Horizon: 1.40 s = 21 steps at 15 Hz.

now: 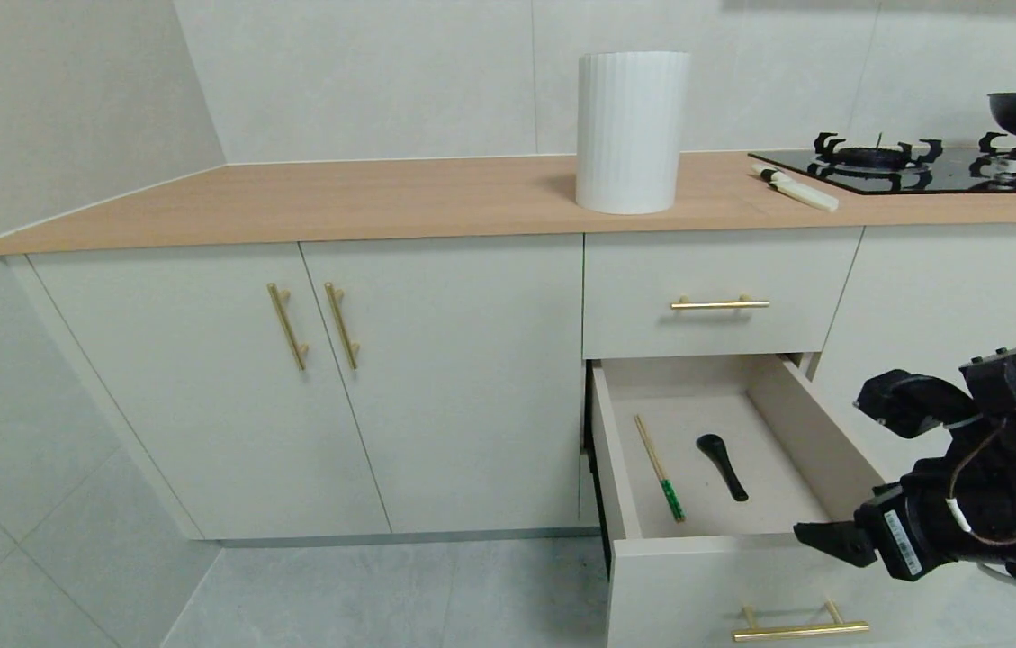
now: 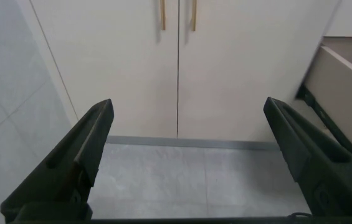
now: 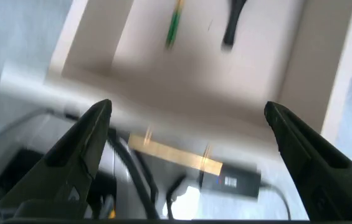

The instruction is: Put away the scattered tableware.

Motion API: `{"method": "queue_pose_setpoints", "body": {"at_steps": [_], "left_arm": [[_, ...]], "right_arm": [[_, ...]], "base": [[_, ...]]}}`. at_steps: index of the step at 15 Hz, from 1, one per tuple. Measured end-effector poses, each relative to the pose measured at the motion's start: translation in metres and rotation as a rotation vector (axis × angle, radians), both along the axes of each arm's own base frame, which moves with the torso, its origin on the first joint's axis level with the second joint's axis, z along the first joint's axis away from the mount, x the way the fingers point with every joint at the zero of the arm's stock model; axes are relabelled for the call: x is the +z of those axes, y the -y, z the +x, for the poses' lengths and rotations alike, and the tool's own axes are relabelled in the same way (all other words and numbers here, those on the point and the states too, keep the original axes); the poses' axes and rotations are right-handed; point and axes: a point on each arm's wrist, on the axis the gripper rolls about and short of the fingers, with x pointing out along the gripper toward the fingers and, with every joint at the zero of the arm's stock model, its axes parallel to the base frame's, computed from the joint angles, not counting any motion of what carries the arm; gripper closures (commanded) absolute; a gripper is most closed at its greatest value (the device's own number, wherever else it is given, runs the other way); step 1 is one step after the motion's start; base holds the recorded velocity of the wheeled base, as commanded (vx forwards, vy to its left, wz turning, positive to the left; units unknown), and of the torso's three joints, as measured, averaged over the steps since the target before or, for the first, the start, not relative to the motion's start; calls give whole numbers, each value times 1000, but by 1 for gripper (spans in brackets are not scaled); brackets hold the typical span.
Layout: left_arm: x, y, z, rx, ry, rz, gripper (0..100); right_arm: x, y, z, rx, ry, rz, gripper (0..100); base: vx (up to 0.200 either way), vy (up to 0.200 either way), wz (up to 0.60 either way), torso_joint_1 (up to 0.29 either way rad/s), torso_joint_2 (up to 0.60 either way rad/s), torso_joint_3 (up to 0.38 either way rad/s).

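- The drawer [image 1: 818,423], second one down and right of the cupboard doors [image 1: 328,387], is pulled out toward us so there's somewhere to drop things. The chopsticks [image 1: 659,468] and black spoon [image 1: 723,466] lie side by side on its floor, chopsticks on the left, not touching.
- The right tool [image 1: 831,468] hangs just off the drawer's near right corner. Its fingers are spread wide with nothing between them, so to us it looks free to shut the drawer.
- The left tool [image 2: 185,137] sits low on the left, facing the cupboard doors. It's wide open and empty too, parked out of the way, we'd guess.
- Up on the bench [image 1: 382,202] a pale utensil [image 1: 794,189] lies by the hob's [image 1: 921,171] near left corner, right of the white ribbed canister [image 1: 629,130]. We reckon that's staying put, and the open drawer is next to be shut.
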Motion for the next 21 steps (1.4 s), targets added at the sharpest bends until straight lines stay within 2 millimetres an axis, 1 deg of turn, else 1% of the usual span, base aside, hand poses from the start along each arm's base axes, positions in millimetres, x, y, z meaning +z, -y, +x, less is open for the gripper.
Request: {"method": "queue_pose_setpoints", "body": {"at_steps": [3, 5, 8, 11, 14, 16, 21], "left_arm": [[0, 0, 0, 0, -1, 0, 0], [0, 0, 0, 0, -1, 0, 0], [0, 0, 0, 0, -1, 0, 0], [0, 0, 0, 0, -1, 0, 0], [0, 0, 0, 0, -1, 0, 0], [0, 0, 0, 0, -1, 0, 0], [0, 0, 0, 0, -1, 0, 0]], "right_arm": [[-15, -7, -2, 41, -64, -44, 0], [-29, -14, -3, 74, -117, -75, 0], [-47, -25, -14, 181, -173, -156, 0], [-58, -29, -23, 235, -206, -215, 0], [-65, -32, -27, 262, -231, -234, 0], [-70, -34, -24, 254, -239, -247, 0], [-80, -36, -8, 188, -214, -266, 0]], "base": [[0, 0, 0, 0, 0, 0], [0, 0, 0, 0, 0, 0], [0, 0, 0, 0, 0, 0], [0, 0, 0, 0, 0, 0], [0, 0, 0, 0, 0, 0], [0, 0, 0, 0, 0, 0], [0, 0, 0, 0, 0, 0]]}}
